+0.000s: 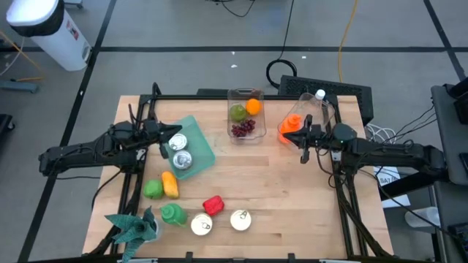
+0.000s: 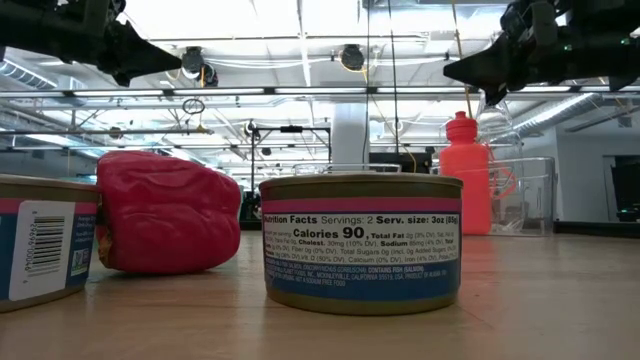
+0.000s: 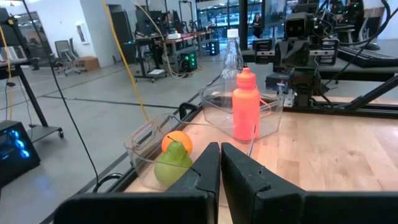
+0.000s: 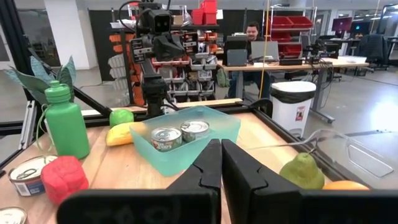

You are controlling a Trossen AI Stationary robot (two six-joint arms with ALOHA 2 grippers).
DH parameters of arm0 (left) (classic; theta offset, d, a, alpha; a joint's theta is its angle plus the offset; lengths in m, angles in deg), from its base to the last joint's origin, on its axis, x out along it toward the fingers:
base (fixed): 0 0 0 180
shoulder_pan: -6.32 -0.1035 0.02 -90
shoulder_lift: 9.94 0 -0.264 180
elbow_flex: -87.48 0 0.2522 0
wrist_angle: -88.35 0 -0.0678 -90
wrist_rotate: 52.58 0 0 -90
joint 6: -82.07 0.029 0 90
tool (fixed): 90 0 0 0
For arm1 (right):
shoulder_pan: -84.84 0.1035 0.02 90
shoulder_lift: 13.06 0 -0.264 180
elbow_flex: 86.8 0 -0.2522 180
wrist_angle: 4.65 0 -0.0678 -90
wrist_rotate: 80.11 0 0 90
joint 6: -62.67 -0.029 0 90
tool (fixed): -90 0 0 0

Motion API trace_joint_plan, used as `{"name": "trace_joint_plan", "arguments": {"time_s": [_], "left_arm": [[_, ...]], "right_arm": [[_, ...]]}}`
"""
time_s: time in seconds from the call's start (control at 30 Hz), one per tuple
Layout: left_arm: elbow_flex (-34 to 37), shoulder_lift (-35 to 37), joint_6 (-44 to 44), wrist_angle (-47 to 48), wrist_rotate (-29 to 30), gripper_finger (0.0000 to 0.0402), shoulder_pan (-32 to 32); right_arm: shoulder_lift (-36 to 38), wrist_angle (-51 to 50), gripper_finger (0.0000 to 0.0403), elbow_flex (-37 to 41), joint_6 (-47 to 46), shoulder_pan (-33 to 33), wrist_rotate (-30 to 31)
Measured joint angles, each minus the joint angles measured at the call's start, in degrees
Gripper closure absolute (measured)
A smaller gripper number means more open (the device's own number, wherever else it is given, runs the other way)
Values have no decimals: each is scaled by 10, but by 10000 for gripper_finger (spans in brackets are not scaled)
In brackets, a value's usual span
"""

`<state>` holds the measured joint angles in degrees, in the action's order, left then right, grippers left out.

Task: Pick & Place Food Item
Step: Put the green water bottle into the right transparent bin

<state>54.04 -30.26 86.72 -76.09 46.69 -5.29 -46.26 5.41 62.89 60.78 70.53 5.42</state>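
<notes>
**Both hands shut and empty above the tabletop**

Above the left side of the tabletop, the left hand hangs at the edge of a teal tray, its fingers pressed together with nothing between them. Two tin cans lie in that tray. Across from it, near the right edge, the right hand hovers with its fingers likewise closed on nothing, just beside an orange bottle that stands in a clear bin with a clear bottle.

At the middle of the far edge sits a clear container holding a green pear, an orange and a bunch of dark red grapes.

Toward the near left corner lie a green pepper and a yellow pepper, touching each other. Closer to the near edge are a green bottle, a red pepper and two more cans, one of them just beside the red pepper. A teal artificial plant rests at the near left corner.

In the right wrist view a person sits at a desk in the room beyond.
</notes>
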Motion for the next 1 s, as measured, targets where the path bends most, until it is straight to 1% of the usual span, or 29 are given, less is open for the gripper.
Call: {"name": "trace_joint_plan", "arguments": {"time_s": [0.2,0.43,0.63,0.7,0.9,1.0], "left_arm": [[0,-14,-5,-13,-1,376,0],[0,-48,0,-54,-7,376,0],[0,-59,-1,-65,-10,376,0],[0,-58,0,-67,-34,376,0],[1,-34,10,-82,-164,376,0],[1,-27,9,-96,-193,376,1]], "right_arm": [[-34,30,401,0,0,0,0],[-72,59,402,0,0,0,-1],[-88,72,402,0,0,0,-1],[-88,73,402,0,2,0,-1],[-88,72,402,0,11,0,-1],[-88,73,401,0,15,0,-1]]}}
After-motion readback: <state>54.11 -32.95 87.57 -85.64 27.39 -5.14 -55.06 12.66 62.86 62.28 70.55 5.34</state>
